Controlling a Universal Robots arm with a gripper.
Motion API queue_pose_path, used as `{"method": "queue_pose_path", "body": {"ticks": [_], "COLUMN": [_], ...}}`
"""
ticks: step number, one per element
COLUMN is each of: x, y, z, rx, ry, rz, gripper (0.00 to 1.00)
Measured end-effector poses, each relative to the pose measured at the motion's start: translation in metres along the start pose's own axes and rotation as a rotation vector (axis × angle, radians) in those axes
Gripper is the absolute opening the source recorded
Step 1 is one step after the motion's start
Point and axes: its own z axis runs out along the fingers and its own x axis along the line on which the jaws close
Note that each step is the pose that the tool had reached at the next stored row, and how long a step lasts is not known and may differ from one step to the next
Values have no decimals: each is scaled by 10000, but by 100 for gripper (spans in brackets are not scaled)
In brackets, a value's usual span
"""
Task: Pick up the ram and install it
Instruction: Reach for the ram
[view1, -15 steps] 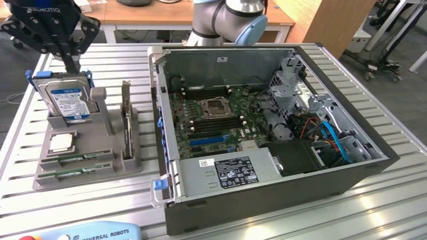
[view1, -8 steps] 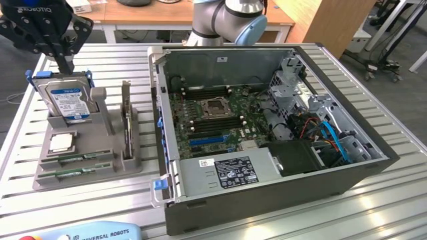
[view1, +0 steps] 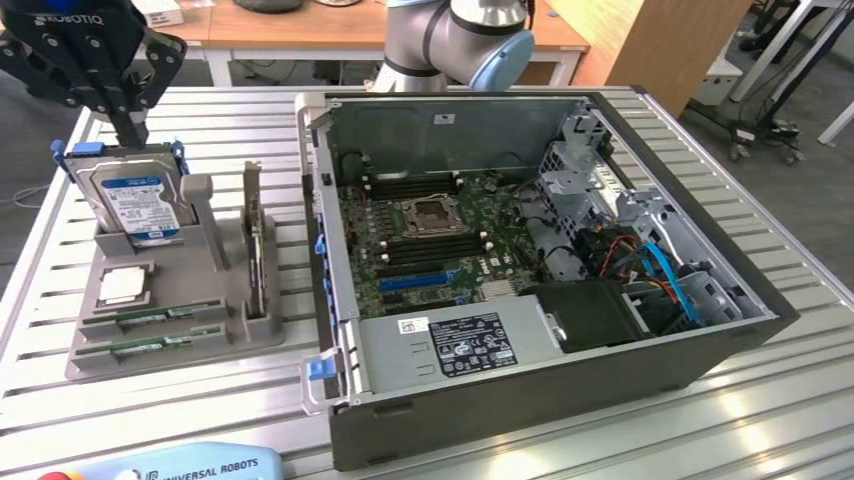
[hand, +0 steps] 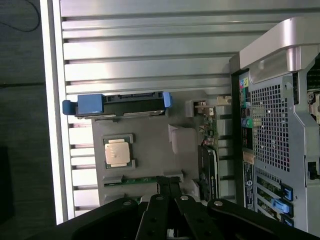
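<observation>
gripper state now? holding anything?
Gripper: shut, holding nothing. The ram lies in the tray.

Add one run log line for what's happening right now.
gripper: fingers shut, holding nothing, above parts holder | ram: lying in holder, not picked | case: open

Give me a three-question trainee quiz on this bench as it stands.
1. True or false: the gripper holds a ram strip.
2. Which stands upright in the grey holder: A) the hard drive or B) the processor chip?
3. Fill in: the gripper's fingers are ____.
Key: 1 false; 2 A; 3 shut.
</observation>
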Motion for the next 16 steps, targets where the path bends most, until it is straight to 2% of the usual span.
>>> {"method": "queue_pose_path", "body": {"ticks": [7, 16], "x": [-1, -10], "y": [-20, -138], "z": [-1, -5], "rx": [0, -1], "ry": [1, 0], "rz": [-6, -15], "gripper": [10, 10]}}
